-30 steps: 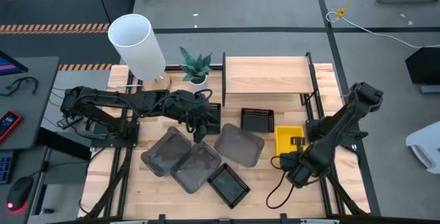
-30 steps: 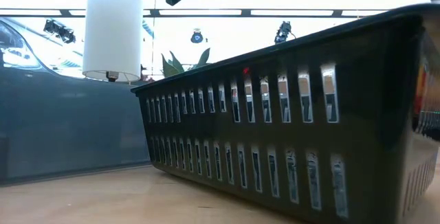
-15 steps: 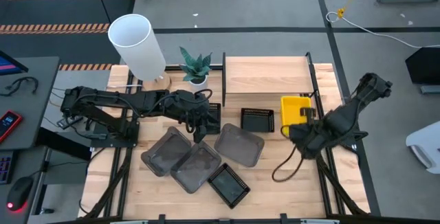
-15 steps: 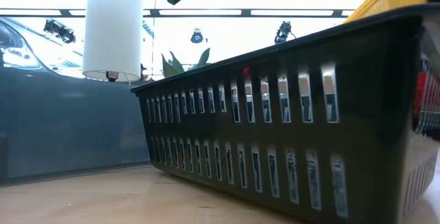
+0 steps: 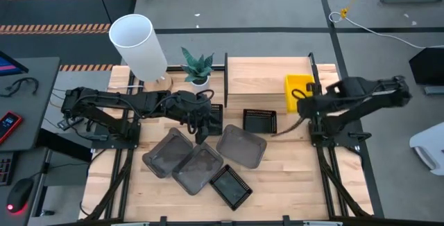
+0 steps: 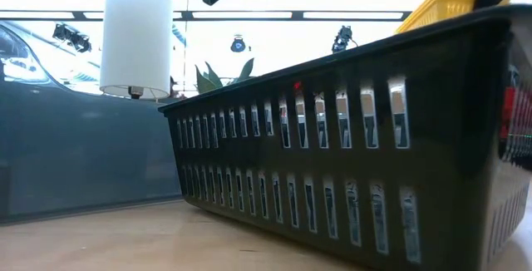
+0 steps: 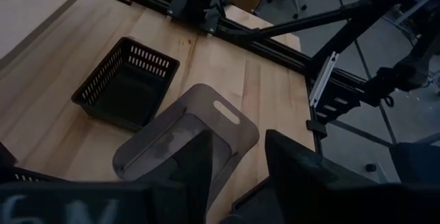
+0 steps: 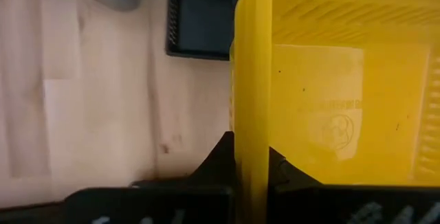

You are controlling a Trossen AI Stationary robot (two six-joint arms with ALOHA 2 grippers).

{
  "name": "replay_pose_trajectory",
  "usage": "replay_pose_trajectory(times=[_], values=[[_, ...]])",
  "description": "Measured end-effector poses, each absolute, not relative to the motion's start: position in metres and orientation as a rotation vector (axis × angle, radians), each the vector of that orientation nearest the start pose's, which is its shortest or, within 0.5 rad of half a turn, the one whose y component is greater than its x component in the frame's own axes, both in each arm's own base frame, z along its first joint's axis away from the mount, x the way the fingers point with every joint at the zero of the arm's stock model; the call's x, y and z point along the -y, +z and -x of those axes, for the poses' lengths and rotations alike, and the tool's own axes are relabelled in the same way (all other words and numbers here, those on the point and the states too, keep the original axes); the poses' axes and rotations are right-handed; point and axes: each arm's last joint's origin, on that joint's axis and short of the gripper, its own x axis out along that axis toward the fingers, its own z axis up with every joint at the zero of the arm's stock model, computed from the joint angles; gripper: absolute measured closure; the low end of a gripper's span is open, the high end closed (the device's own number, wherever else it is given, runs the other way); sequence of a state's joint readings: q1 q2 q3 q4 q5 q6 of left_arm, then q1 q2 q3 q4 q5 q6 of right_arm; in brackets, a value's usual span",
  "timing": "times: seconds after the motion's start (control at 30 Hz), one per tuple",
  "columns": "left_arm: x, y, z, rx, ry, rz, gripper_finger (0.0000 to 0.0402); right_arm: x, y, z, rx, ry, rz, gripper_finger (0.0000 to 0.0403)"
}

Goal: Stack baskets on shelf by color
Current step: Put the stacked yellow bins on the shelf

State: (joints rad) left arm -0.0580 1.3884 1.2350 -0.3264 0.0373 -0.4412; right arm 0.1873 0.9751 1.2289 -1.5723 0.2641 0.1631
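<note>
Nearest the bench's front edge, a black mesh basket is lying beside three smoky grey trays, with the left hand hovering part-open and empty just behind them. Farther back, the right hand is pinching shut on the rim of a yellow basket, holding it over the right end of the light-wood shelf. The basket is looking light, stiff and rather slick, so a wall-edge grip is probably suiting it best.
</note>
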Motion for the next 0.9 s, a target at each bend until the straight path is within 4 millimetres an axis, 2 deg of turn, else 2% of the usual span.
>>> replay_pose_trajectory(times=[0.33,0.7,0.9], values=[[0.018,0.342,-0.309,-0.468,0.049,0.412,0.0260,0.025,0.349,-0.116,-1.332,-0.196,0.180,0.0392],[0.018,0.342,-0.309,-0.468,0.051,0.412,0.0260,0.053,0.350,-0.110,-1.342,-0.203,0.171,0.0391],[0.018,0.342,-0.309,-0.468,0.051,0.412,0.0260,0.063,0.332,-0.110,-1.371,-0.172,0.154,0.0390]])
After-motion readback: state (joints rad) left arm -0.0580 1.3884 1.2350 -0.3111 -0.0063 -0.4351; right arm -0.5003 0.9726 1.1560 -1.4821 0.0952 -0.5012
